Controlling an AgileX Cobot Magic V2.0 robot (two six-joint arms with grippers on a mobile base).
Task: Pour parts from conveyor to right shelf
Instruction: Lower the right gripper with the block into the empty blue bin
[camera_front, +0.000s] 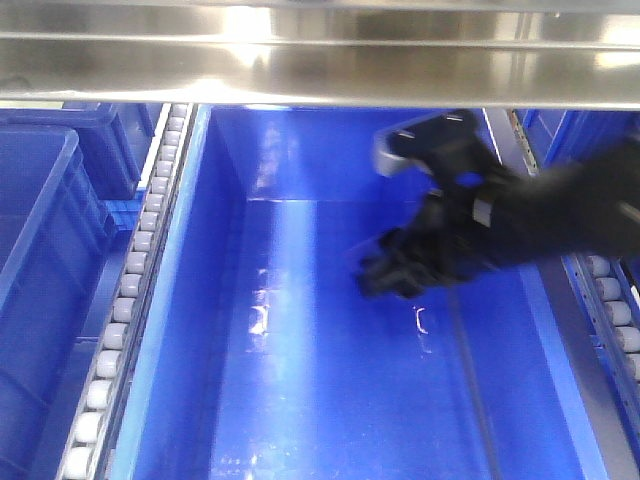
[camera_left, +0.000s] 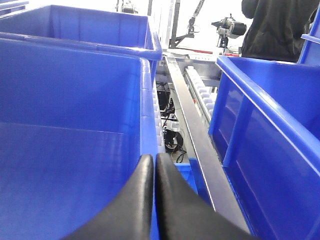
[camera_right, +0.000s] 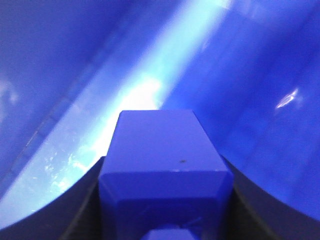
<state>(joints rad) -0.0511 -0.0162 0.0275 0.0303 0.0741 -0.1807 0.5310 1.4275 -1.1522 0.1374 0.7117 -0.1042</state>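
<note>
In the front view my right gripper (camera_front: 375, 275) reaches from the right down into a large glossy blue bin (camera_front: 300, 400) on the right shelf (camera_front: 320, 70). In the right wrist view this gripper (camera_right: 165, 167) is shut on a bright-blue cube part (camera_right: 162, 150), with the dark fingers (camera_right: 87, 190) on both sides and the bin's shiny floor beneath. My left gripper (camera_left: 154, 160) is shut with nothing seen between its black fingers. It hovers over the right wall of another blue bin (camera_left: 75, 125). The conveyor is out of view.
White roller tracks (camera_front: 130, 290) run left of the middle bin, and another track (camera_front: 610, 300) runs on the right. A further blue bin (camera_front: 40, 250) stands at the left. In the left wrist view a steel rail (camera_left: 195, 135) separates two bins, and a person in black (camera_left: 270, 30) stands behind.
</note>
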